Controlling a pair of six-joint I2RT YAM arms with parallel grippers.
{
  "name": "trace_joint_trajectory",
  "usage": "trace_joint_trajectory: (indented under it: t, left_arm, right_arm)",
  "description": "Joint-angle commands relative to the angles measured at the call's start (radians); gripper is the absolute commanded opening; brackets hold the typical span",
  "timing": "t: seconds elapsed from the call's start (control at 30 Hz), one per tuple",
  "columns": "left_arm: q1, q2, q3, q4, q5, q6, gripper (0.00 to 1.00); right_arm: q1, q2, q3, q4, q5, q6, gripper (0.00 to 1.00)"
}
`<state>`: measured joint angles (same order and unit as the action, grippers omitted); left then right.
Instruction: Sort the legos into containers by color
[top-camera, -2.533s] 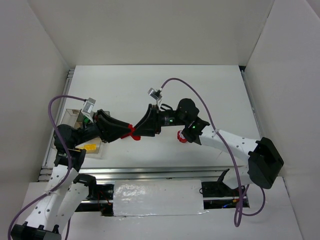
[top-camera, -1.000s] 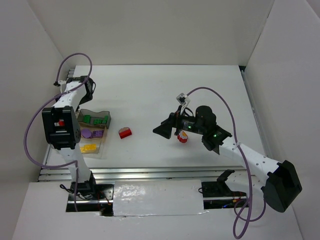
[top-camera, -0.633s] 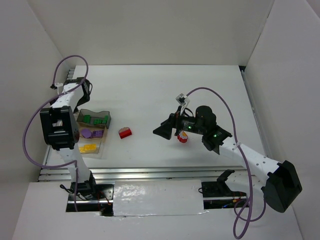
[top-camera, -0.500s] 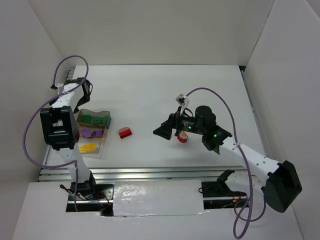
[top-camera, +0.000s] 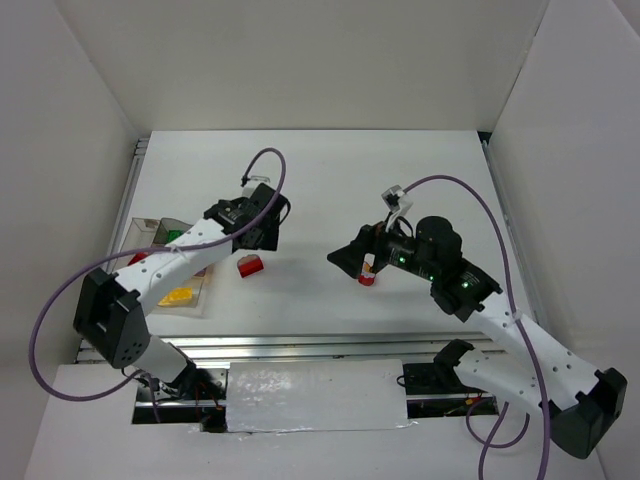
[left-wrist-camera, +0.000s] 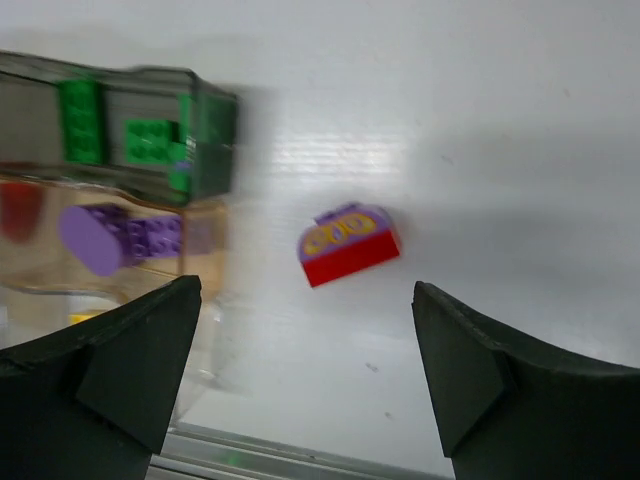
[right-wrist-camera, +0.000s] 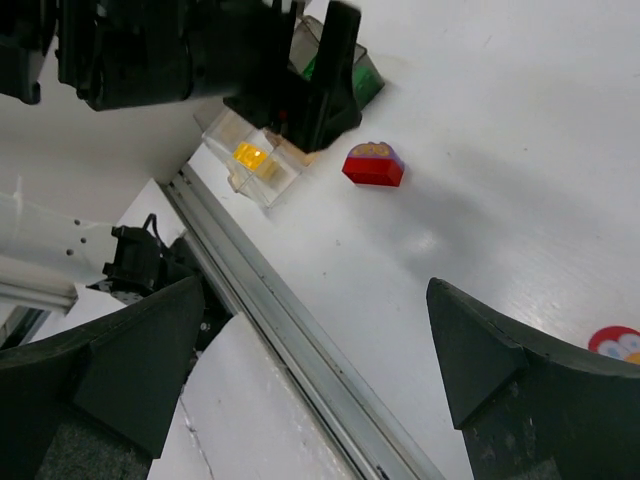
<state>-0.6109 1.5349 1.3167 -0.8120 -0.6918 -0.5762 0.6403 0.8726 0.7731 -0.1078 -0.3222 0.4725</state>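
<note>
A red lego (top-camera: 250, 266) with a purple and yellow top lies on the white table, just right of the containers (top-camera: 147, 226). In the left wrist view this red lego (left-wrist-camera: 348, 245) sits ahead of my open, empty left gripper (left-wrist-camera: 305, 370), which hovers just behind it (top-camera: 258, 238). The containers (left-wrist-camera: 205, 140) hold green legos (left-wrist-camera: 148, 140), purple legos (left-wrist-camera: 120, 235), a red piece (left-wrist-camera: 18, 208) and a yellow one (top-camera: 178, 296). My right gripper (top-camera: 340, 260) is open and empty, and a second red rounded lego (top-camera: 367, 278) lies under the arm just behind it.
An aluminium rail (top-camera: 300, 345) runs along the table's near edge, also seen in the right wrist view as a rail (right-wrist-camera: 290, 330). White walls close in the table on three sides. In the right wrist view the left arm (right-wrist-camera: 200, 50) looms over the containers (right-wrist-camera: 262, 185).
My left arm has swung from the far left side to above the red lego beside the containers, and its jaws have opened. The right arm shifted slightly right. Neither red lego moved.
</note>
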Motion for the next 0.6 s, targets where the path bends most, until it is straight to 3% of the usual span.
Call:
trace_joint_trajectory:
  t: [0.0, 0.2, 0.4, 0.57]
  left_arm:
    - [0.016, -0.097, -0.125, 0.166, 0.3, 0.107, 0.99]
    - [0.008, -0.044, -0.143, 0.118, 0.27, -0.028, 1.0]
    - [0.002, -0.038, -0.234, 0.256, 0.365, 0.094, 0.99]
    - [0.083, -0.036, -0.295, 0.37, 0.391, 0.163, 1.0]
  right_arm:
    - [-0.01, -0.066, 0.043, -0.112, 0.057, -0.044, 1.0]
    - [-0.01, -0.072, 0.023, -0.113, 0.029, -0.037, 1.0]
    - [-0.011, -0.061, 0.015, -0.086, -0.034, -0.012, 1.0]
    - [-0.01, -0.035, 0.008, -0.047, -0.095, 0.005, 1.0]
